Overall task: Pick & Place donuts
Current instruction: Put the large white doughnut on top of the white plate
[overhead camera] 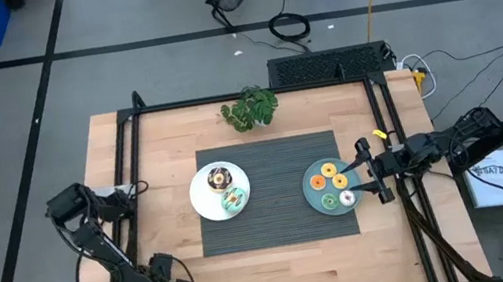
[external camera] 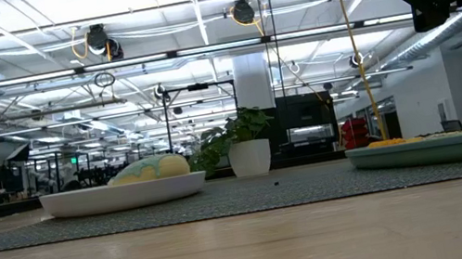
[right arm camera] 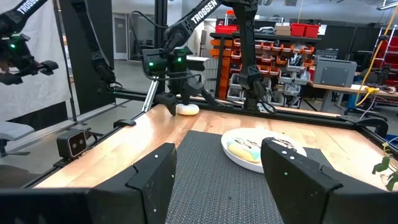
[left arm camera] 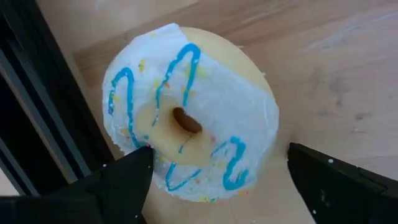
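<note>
Two plates sit on the dark mat (overhead camera: 275, 191): the white plate (overhead camera: 201, 195) bears two donuts, the teal plate (overhead camera: 316, 197) five. The right gripper (overhead camera: 370, 171) hovers over the teal plate's edge — fingers spread, empty. The left gripper (left arm camera: 214, 186), low at the table's near-left corner, straddles a white blue-striped donut (left arm camera: 189, 115) — wide open.

The left arm's jaws spread wide, the right's only partly.
</note>
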{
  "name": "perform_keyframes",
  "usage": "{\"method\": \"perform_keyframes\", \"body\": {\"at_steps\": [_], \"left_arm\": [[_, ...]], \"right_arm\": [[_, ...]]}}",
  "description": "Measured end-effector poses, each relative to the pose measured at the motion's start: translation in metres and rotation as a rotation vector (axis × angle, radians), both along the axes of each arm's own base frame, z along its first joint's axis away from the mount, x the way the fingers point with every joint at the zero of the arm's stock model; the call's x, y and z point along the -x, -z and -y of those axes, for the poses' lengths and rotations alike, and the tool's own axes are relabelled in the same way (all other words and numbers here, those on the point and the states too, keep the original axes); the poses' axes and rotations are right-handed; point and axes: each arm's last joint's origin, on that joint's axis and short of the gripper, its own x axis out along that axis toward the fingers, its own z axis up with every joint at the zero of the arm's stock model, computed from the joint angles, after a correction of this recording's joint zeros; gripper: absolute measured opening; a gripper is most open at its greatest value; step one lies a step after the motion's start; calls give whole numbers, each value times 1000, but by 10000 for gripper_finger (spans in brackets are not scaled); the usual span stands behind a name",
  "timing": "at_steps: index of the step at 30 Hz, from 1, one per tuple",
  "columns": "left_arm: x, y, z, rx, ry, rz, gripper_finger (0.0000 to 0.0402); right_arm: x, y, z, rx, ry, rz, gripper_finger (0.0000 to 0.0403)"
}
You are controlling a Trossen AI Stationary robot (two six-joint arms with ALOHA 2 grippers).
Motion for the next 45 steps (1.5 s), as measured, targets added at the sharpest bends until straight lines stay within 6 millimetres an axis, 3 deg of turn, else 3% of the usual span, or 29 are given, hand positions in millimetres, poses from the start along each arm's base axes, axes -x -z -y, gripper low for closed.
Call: {"method": "perform_keyframes", "body": {"at_steps": [19, 32, 45], "left_arm": [[-4, 2, -1, 13, 20, 38, 360], [-19, 3, -12, 44, 72, 24, 194], [-45, 3, -34, 84, 165, 30, 120]], "right_arm": [[0, 0, 0, 0, 0, 0, 222], [0, 0, 0, 0, 0, 0, 222], [0, 0, 0, 0, 0, 0, 222]]}}
